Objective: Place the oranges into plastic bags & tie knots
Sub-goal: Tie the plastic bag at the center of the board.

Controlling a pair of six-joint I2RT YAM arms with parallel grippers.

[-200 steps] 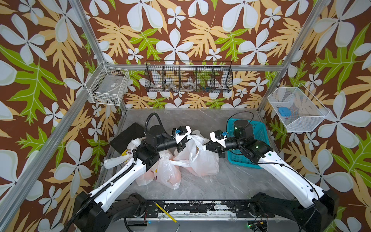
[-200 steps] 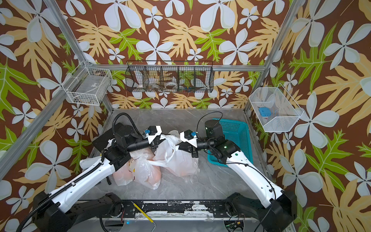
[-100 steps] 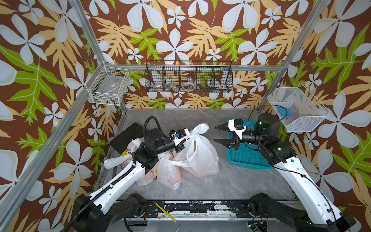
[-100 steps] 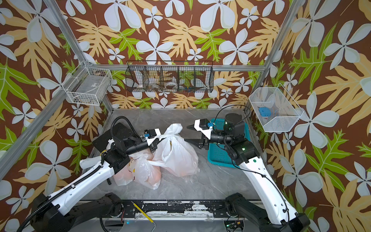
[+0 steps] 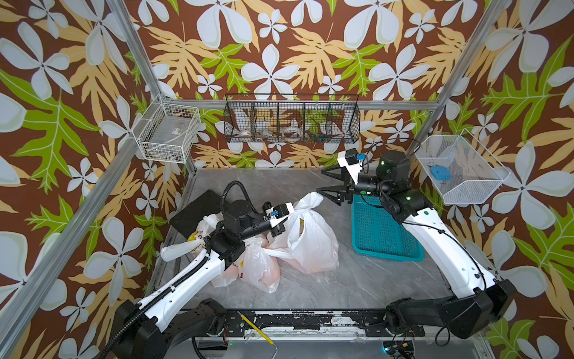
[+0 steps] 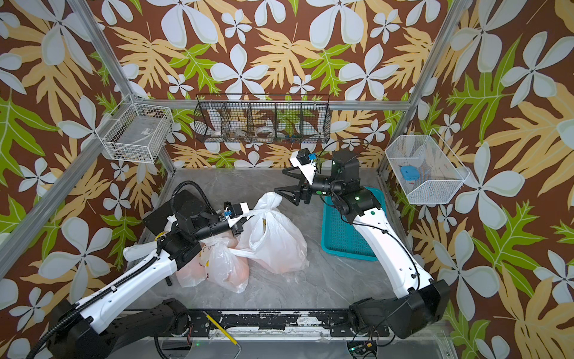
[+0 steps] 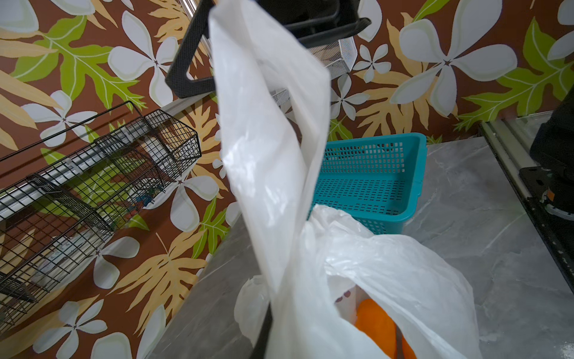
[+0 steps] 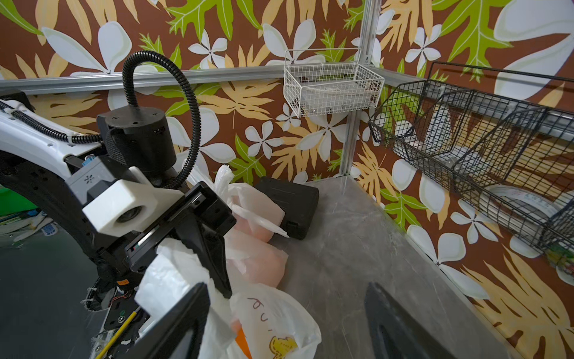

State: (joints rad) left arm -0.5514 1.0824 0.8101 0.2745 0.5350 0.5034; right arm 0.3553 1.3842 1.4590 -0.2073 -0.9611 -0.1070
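Note:
Three plastic bags lie close together left of centre on the grey table. The largest plastic bag (image 5: pixel 313 245) (image 6: pixel 276 245) is the right-hand one, and its handle (image 7: pixel 267 124) stands up. My left gripper (image 5: pixel 278 230) (image 6: pixel 237 228) is shut on that handle low down, as the right wrist view shows (image 8: pixel 217 273). An orange (image 7: pixel 375 320) (image 8: pixel 240 340) shows inside the gaping mouth. Two other bags (image 5: pixel 259 270) (image 5: pixel 217 276) glow pale orange; twisted handle strips (image 8: pixel 264 222) stick out sideways from one. My right gripper (image 5: pixel 321 180) (image 6: pixel 280 180) (image 8: pixel 285 287) is open, holding nothing, just right of the handle's tip.
A teal lattice basket (image 5: pixel 385 230) (image 7: pixel 372 174) sits on the table under the right arm. A black case (image 5: pixel 195 211) lies at the back left behind the bags. Wire baskets (image 5: pixel 292 121) hang on the walls. A yellow pencil (image 5: pixel 254 329) rests on the front rail.
My right gripper has let go of the bag's handle, opened wide and moved upward and toward the back wall. The left gripper keeps its grip and has barely moved.

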